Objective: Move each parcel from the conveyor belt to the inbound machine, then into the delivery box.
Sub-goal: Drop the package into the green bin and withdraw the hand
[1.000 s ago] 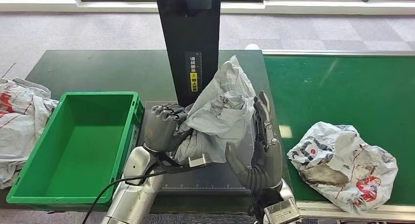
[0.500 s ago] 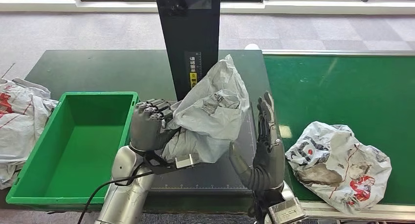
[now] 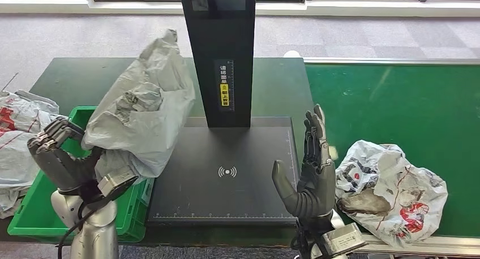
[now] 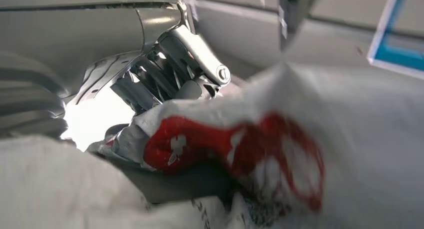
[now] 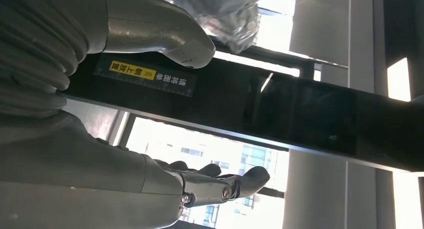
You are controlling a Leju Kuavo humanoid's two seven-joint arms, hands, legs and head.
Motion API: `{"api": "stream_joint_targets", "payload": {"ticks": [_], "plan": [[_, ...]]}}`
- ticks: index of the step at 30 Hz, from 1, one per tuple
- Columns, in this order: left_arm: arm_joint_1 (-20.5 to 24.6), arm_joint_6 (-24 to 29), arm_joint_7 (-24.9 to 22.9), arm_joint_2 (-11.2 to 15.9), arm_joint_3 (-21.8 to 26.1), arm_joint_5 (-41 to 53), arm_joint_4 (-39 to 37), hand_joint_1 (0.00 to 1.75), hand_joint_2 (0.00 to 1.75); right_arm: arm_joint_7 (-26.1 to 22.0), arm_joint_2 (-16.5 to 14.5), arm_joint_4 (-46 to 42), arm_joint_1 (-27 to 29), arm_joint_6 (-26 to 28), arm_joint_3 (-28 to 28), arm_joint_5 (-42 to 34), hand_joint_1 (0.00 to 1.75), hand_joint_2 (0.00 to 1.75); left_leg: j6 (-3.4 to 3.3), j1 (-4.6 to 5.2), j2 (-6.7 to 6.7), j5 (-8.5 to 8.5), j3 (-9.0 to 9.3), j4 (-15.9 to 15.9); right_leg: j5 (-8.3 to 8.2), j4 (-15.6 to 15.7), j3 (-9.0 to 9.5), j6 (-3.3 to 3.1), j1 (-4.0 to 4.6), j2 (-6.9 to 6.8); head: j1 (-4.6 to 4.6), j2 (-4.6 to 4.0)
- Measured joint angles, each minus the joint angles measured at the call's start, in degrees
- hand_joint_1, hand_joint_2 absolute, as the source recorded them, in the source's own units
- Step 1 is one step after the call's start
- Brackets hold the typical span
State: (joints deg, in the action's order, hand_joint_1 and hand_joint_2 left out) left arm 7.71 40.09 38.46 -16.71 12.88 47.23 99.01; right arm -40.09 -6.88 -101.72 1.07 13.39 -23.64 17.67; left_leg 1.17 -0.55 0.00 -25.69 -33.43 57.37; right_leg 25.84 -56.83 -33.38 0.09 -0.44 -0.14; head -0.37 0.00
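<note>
My left hand (image 3: 59,160) grips a crumpled grey parcel bag (image 3: 141,115) and holds it up over the right end of the green delivery box (image 3: 34,205). In the left wrist view the bag (image 4: 300,154) presses close against the camera, with a red print on it. The inbound machine's black scan plate (image 3: 226,174) lies bare below its black post (image 3: 218,50). My right hand (image 3: 308,174) stands upright and open at the plate's right edge, holding nothing. A white parcel bag with red print (image 3: 393,191) lies on the green conveyor belt (image 3: 396,100) just right of that hand.
More white bags with red print (image 3: 20,140) are piled left of the green box. The dark green table (image 3: 113,75) runs behind the box and the machine. The belt's far part is bare green surface.
My left hand has swung the grey bag left off the scan plate and over the green box. My right hand stays open by the plate.
</note>
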Motion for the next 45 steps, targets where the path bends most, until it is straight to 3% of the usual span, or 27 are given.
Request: {"api": "stream_joint_targets", "payload": {"ticks": [10,17,23,25,29,33,34,35,37,38,39,45], "plan": [[0.6,0.0,0.0,0.6,6.8,-5.7,6.5,1.75,1.75,0.0,0.1,1.2,-1.1,-1.9,0.0,0.4,0.00,1.75,0.01,0.01,0.01,0.01,0.03,0.0,0.00,0.0,0.01,0.00,0.02,0.00,-0.02,0.00],[3.7,0.0,-0.2,2.7,14.3,-6.2,2.7,1.75,1.75,0.0,0.1,1.8,-1.4,-2.5,0.0,1.3,0.00,1.75,0.05,0.00,0.01,0.03,0.05,0.0,0.00,0.0,0.00,-0.01,0.05,0.01,-0.02,0.00],[4.2,0.0,-0.6,3.2,15.2,-5.1,1.0,1.75,1.75,0.0,0.1,1.9,-1.4,-2.6,0.0,1.6,0.00,1.75,0.05,0.00,0.00,0.04,0.05,0.0,0.00,0.0,0.00,-0.01,0.05,0.00,-0.02,0.00],[4.6,-1.1,-3.6,4.1,15.6,-2.5,-2.2,1.75,1.75,0.0,0.1,2.0,-1.4,-2.5,0.0,1.9,0.00,1.75,0.05,0.00,0.01,0.04,0.06,0.0,0.00,0.0,-0.01,-0.01,0.03,0.01,-0.02,0.00],[5.7,-9.2,-16.8,6.1,14.4,7.3,-13.0,1.75,1.75,0.0,-0.1,2.0,-0.9,-3.3,0.1,3.6,0.00,1.75,0.04,0.02,0.02,0.04,0.07,0.0,-0.01,0.0,-0.03,-0.01,-0.03,0.03,-0.02,0.00],[6.2,-11.0,-20.2,6.7,12.6,10.0,-18.5,1.75,1.75,0.0,-0.5,2.0,-0.4,-4.0,0.2,4.2,0.00,1.75,0.04,0.02,0.13,0.03,0.06,0.0,-0.04,0.0,-0.06,-0.02,-0.03,0.11,-0.01,0.00],[6.3,-11.3,-20.6,6.8,12.3,10.2,-19.4,1.65,1.75,0.0,-0.6,2.0,-0.3,-4.1,0.3,4.2,0.00,1.75,0.04,0.02,0.13,0.03,0.06,0.0,-0.04,0.0,-0.06,-0.02,-0.03,0.11,-0.01,0.00],[6.5,-11.9,-21.1,6.9,12.0,10.6,-20.1,1.23,1.75,0.0,-0.7,2.0,-0.2,-4.2,0.3,4.3,0.00,1.75,0.04,0.02,0.12,0.03,0.06,0.0,-0.04,0.0,-0.06,-0.02,-0.03,0.11,-0.01,0.00],[6.8,-13.9,-22.9,7.2,11.5,11.8,-21.6,0.36,0.87,0.0,-0.9,2.0,-0.1,-4.4,0.5,4.5,0.00,1.75,0.04,0.03,0.11,0.02,0.06,0.0,-0.03,0.0,-0.06,-0.02,-0.02,0.11,-0.01,0.00],[7.0,-14.8,-23.9,7.3,11.3,12.3,-22.4,0.01,0.44,0.0,-0.9,2.0,-0.1,-4.5,0.5,4.6,0.00,1.75,0.04,0.03,0.10,0.02,0.06,0.0,-0.03,0.0,-0.06,-0.02,-0.01,0.11,-0.01,0.00],[7.1,-15.2,-24.6,7.4,11.1,12.5,-23.3,0.00,0.00,0.0,-1.0,2.0,-0.1,-4.6,0.6,4.7,0.00,1.75,0.04,0.03,0.10,0.02,0.06,0.0,-0.03,0.0,-0.05,-0.03,0.00,0.11,-0.01,0.00],[7.1,-10.4,-23.5,7.4,10.4,6.7,-24.4,0.00,0.00,0.0,-1.7,2.0,-0.1,-4.9,1.1,5.0,0.00,1.75,0.04,0.02,0.13,0.02,0.07,0.0,-0.03,0.0,-0.04,-0.03,0.02,0.11,0.00,0.00]]}}
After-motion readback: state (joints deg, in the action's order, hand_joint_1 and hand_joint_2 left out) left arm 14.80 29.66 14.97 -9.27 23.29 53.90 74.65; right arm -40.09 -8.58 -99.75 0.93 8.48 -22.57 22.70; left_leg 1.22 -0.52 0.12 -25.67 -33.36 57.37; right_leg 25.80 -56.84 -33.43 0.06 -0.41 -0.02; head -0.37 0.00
